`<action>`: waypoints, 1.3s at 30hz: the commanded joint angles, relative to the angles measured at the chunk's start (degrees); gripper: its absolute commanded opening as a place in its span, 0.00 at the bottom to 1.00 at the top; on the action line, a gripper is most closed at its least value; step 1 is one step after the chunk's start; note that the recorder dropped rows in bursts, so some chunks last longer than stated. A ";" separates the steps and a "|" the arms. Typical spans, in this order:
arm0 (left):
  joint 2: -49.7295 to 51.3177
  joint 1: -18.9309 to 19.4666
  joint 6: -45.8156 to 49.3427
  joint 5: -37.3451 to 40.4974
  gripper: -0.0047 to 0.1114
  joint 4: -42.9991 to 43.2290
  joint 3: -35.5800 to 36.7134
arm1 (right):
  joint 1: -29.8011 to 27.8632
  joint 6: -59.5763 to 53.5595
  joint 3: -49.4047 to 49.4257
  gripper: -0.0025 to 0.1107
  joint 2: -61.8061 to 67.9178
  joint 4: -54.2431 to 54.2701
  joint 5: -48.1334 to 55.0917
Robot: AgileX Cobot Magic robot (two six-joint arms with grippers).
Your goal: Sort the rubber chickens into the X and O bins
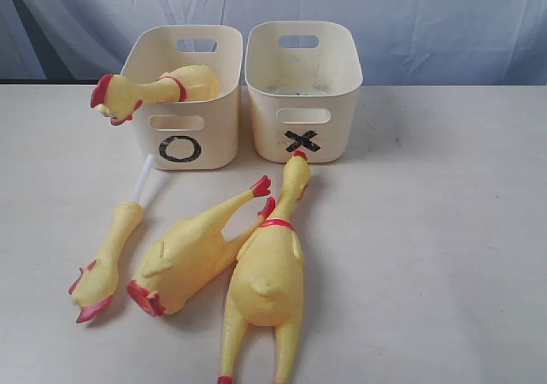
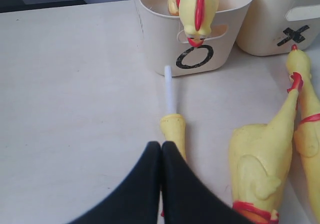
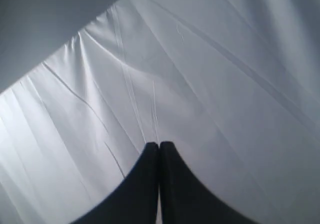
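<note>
One rubber chicken [image 1: 158, 87] lies across the rim of the O bin [image 1: 184, 123], its head hanging over the left side; it shows as the chicken [image 2: 195, 7] in the O bin [image 2: 150, 32] in the left wrist view. The X bin [image 1: 303, 85] beside it holds no chicken. On the table lie the thin chicken with the white tube [image 1: 111, 247], a fat one [image 1: 192, 251] and a long one [image 1: 269, 268]. My left gripper [image 2: 161, 145] is shut and empty, above the thin chicken [image 2: 174, 131]. My right gripper [image 3: 159, 145] is shut, facing only white cloth. Neither gripper shows in the exterior view.
A pale tabletop [image 1: 444, 247] spreads to the right of the chickens. A wrinkled white-blue cloth backdrop [image 1: 427, 16] hangs behind the bins. The X bin [image 2: 280, 19] and two chickens, the fat one [image 2: 257, 164] and the long one [image 2: 307, 114], show in the left wrist view.
</note>
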 commanded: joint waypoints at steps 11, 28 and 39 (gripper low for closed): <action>-0.29 -0.29 -0.04 -0.52 0.04 -2.16 0.29 | -0.28 3.27 -10.96 0.02 0.83 0.13 34.51; -0.29 -0.29 -0.04 -0.30 0.04 -2.77 0.29 | -0.28 -38.72 -30.49 0.02 29.13 27.52 64.38; -0.29 -0.29 -0.04 -0.07 0.04 -2.77 0.29 | -0.28 -50.06 -40.93 0.02 57.79 40.35 83.21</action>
